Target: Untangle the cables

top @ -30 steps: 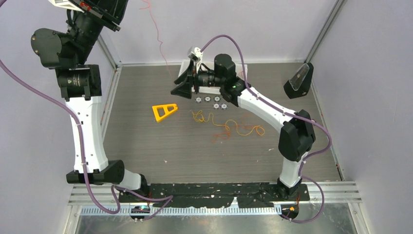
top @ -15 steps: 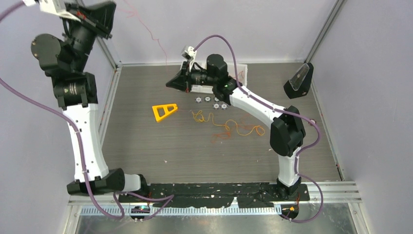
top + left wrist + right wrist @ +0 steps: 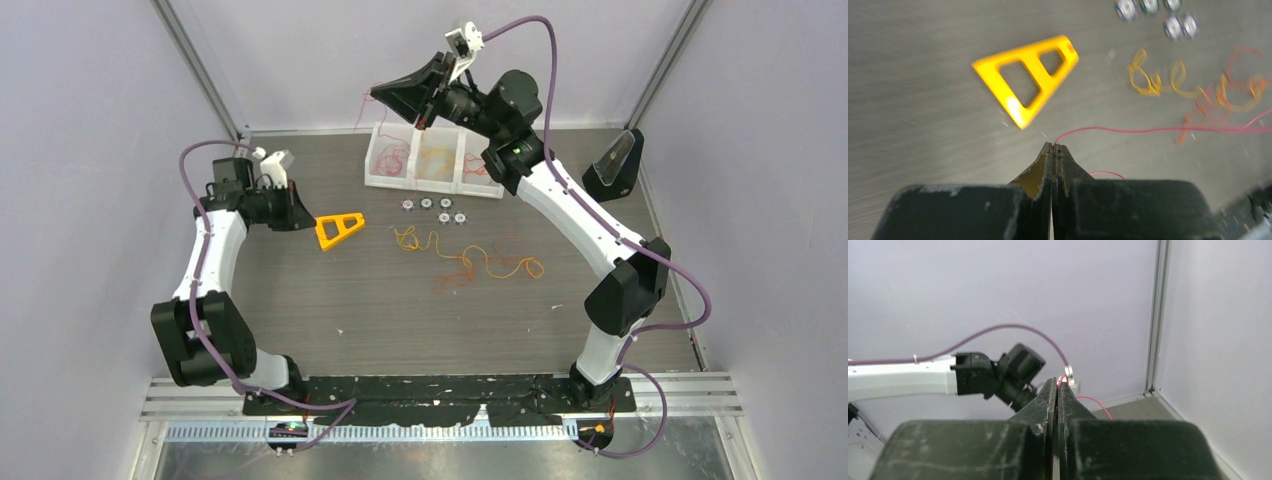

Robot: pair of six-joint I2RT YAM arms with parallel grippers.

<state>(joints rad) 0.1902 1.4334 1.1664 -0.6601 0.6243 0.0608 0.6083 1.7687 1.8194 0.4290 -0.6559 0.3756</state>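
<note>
A thin red cable [image 3: 1148, 130] runs out of the tips of my left gripper [image 3: 1053, 145], which is shut on it low over the table, just left of the yellow triangular frame [image 3: 337, 227]. My right gripper [image 3: 375, 93] is raised high above the white tray [image 3: 372, 180]. It is shut on a red cable [image 3: 1093, 401] at its tips [image 3: 1056, 381]. A tangle of yellow and orange cables [image 3: 470, 262] lies mid-table; the left wrist view shows this tangle [image 3: 1198, 90] beyond the red strand.
The tray's three compartments hold red and yellow strands. Several small silver discs [image 3: 432, 208] lie in front of it. A black stand with a clear cover [image 3: 612, 165] is at the back right. Walls close in the back and both sides.
My left arm swung down from high at the back left to low over the table beside the yellow frame. My right gripper closed and rose higher above the tray.
</note>
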